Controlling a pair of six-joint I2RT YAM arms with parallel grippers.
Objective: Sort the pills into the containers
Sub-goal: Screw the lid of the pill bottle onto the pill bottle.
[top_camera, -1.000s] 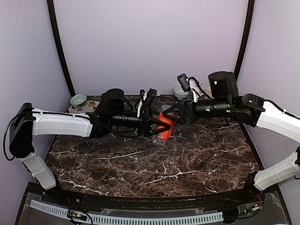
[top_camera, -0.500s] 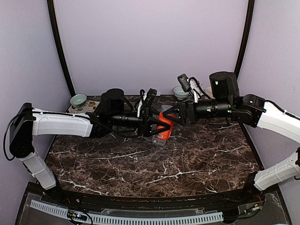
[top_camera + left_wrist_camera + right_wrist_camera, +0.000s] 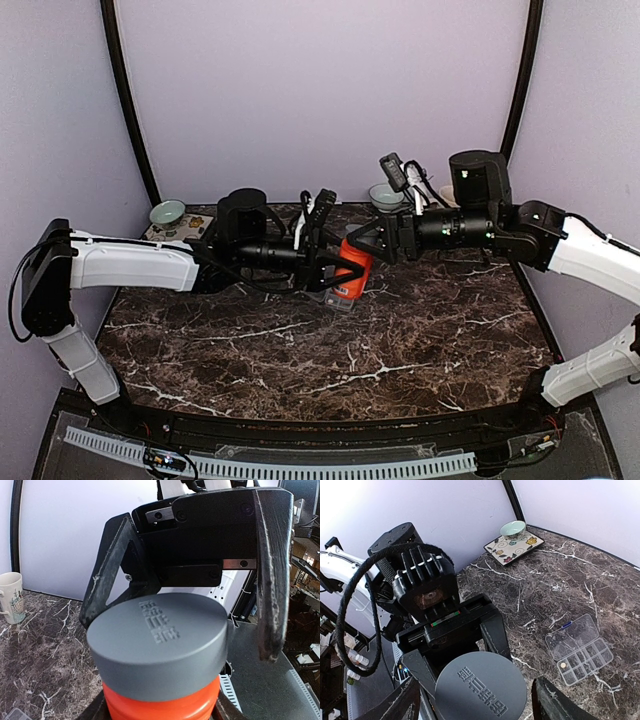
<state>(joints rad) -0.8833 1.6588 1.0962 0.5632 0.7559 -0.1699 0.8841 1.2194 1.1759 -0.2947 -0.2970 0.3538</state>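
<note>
While my left gripper [image 3: 338, 272] clamps the orange bottle [image 3: 352, 266], my right gripper [image 3: 482, 700] stands open astride the grey cap [image 3: 481, 685]: centre, close evenly, then twist. Organiser box [image 3: 579, 650] lies on the table [image 3: 545, 580] below.

Orange bottle [image 3: 349, 270], grey cap [image 3: 157, 640], tilted mid-table! Pale bowl [image 3: 167, 212] on floral tile [image 3: 188, 228] at ten o'clock, second bowl [image 3: 384, 196] at one o'clock of the marble table [image 3: 400, 340].

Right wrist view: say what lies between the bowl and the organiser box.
The bowl sits on a patterned mat; from there to the box, only bare marble table, in the right wrist view.
</note>
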